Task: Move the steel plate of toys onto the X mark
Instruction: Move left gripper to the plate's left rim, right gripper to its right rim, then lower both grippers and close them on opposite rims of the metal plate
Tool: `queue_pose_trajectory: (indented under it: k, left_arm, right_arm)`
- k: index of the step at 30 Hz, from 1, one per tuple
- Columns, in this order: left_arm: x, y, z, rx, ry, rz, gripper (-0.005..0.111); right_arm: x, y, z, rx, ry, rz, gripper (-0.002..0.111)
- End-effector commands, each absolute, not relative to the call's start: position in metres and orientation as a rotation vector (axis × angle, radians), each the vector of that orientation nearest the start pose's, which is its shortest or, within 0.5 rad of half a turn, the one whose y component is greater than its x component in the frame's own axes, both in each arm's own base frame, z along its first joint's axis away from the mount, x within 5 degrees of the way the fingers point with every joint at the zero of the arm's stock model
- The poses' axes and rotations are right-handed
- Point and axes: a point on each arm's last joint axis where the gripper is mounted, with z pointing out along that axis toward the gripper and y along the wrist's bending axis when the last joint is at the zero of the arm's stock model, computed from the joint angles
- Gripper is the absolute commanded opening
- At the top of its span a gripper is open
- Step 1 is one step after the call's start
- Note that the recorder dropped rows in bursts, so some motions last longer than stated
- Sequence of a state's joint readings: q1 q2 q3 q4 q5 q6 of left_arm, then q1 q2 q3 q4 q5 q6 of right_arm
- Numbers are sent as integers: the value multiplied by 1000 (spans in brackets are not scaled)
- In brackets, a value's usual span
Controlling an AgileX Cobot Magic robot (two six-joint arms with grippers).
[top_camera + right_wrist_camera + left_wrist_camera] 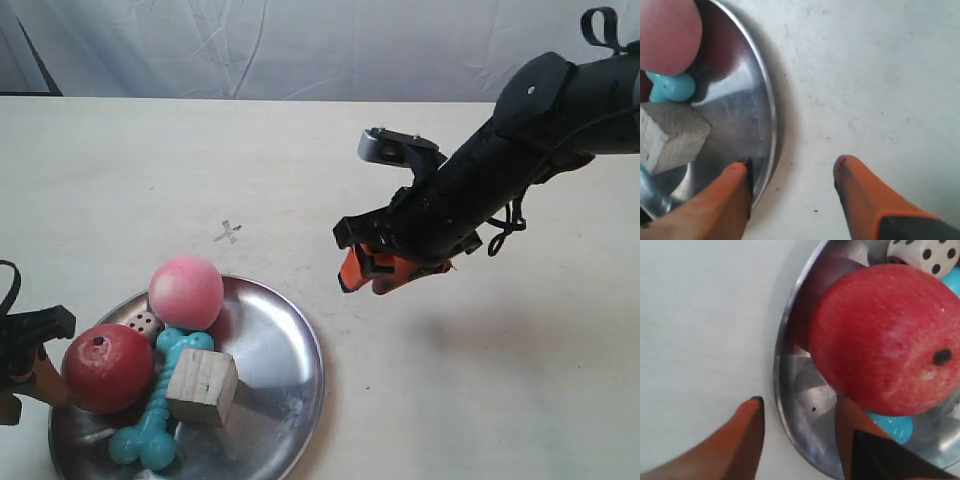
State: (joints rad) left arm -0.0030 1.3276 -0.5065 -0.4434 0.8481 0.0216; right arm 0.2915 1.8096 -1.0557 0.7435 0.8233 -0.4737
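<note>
The steel plate (272, 350) lies at the near left of the table with the toys on it: a red ball (107, 367), a pink ball (186, 292), a tan die (143, 323), a teal bone (155, 420) and a wooden cube (202, 386). The small grey X mark (229, 232) is drawn just beyond the plate. My left gripper (800, 402) is open and straddles the plate's rim (782, 390), one finger outside it and one inside by the red ball (885, 335). My right gripper (791, 163) is open, hovering off the plate's (740, 110) other side.
The right arm (520, 150) reaches in from the exterior view's far right, above the pale tabletop (480, 380). A white cloth backdrop (300, 40) hangs behind the table's far edge. The left gripper (40, 378) sits at the exterior view's left border.
</note>
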Motion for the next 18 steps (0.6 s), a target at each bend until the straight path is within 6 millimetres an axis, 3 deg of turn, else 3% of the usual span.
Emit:
queue_pose_trajectory:
  k: [1,8,14,18]
  left_arm:
    - [172,-32,162,-434,3047,-540,44]
    - [174,-29,161,-402,3030,-487,44]
    - [175,-26,160,-351,3022,-425,44]
    - [181,-24,159,-363,2969,-403,44]
  right_arm:
    - [300,142,168,-412,2951,908,52]
    - [281,143,150,-175,2989,1052,51]
    - [269,141,138,-120,2994,1077,51]
    - [265,151,137,-120,2978,1097,51]
